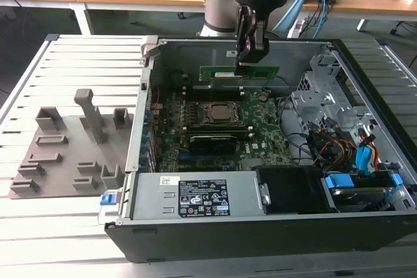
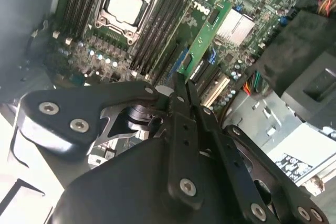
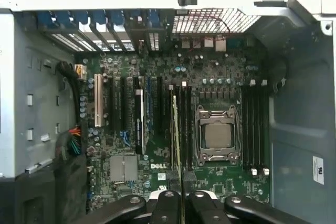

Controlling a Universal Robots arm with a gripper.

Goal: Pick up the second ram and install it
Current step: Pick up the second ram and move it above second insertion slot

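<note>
The second ram (image 1: pixel 212 71) is up in the air, pinched on its long edge by the gripper (image 1: pixel 251 63), whose fingers are pressed onto the stick from both sides. In the exterior view it hangs level inside the open computer case (image 1: pixel 365 69), close to the case's far wall and above the motherboard (image 1: pixel 260 141), not seated in any slot.

The second wrist view looks along the stick (image 2: pixel 206 38): green board, dark chips, running out from the fingertips of the gripper (image 2: pixel 181 85) over the board below. In the first wrist view it is edge-on, a thin line (image 3: pixel 175 124) rising from the gripper (image 3: pixel 181 198) and lying along the bank of black memory slots (image 3: pixel 181 108) just beside the CPU socket (image 3: pixel 217 135). Whether its lower edge touches a slot, I cannot tell.

A second bank of slots (image 3: pixel 254 129) runs along the socket's other side.

The case lies on its side on the slatted bench (image 1: pixel 65 50), lid off, with the power supply (image 1: pixel 202 196) along its near wall and the drive cage (image 1: pixel 326 96) toward the exterior view's right. The grey holder tray (image 1: pixel 58 161) sits on the bench toward the exterior view's left, just beside the case.
</note>
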